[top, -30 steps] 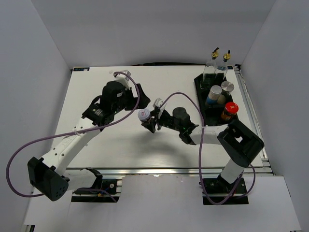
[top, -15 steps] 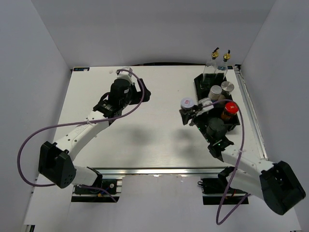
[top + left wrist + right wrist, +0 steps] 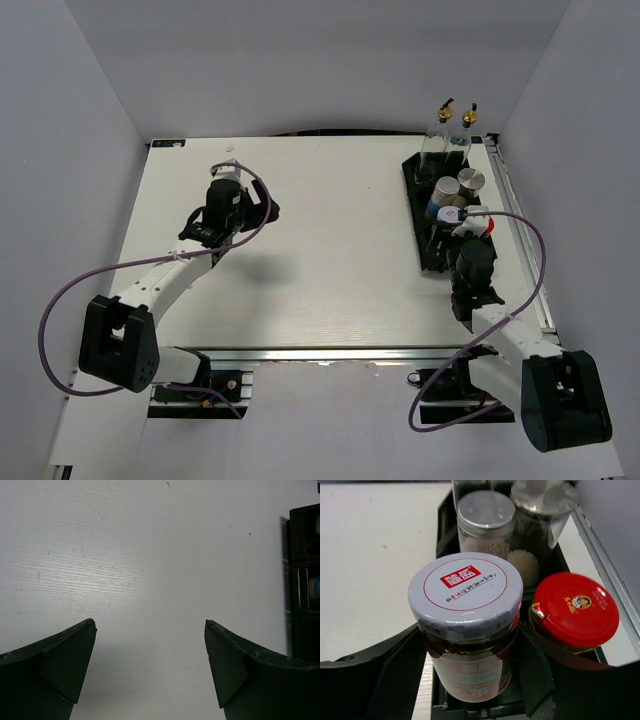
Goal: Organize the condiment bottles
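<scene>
My right gripper (image 3: 470, 672) is shut on the small jar with the white, red-printed lid (image 3: 465, 595). It holds the jar upright above the near-left compartment of the black tray (image 3: 445, 515). The red-lidded dark jar (image 3: 575, 610) stands close beside it on the right. Behind them are two silver-capped shakers (image 3: 486, 510) (image 3: 545, 497). From above, the held jar (image 3: 452, 214) is over the tray's near end, and two clear gold-topped bottles (image 3: 441, 125) (image 3: 467, 125) stand at its far end. My left gripper (image 3: 150, 625) is open over bare table, far left of the tray (image 3: 413, 175).
The tray's edge (image 3: 305, 580) shows at the right of the left wrist view. A metal rail (image 3: 520, 230) runs along the table's right side next to the tray. White walls enclose the table on three sides.
My right arm has carried the small jar from the middle of the table rightward to above the tray's near-left compartment. My left arm has drawn back to the left, still open.
</scene>
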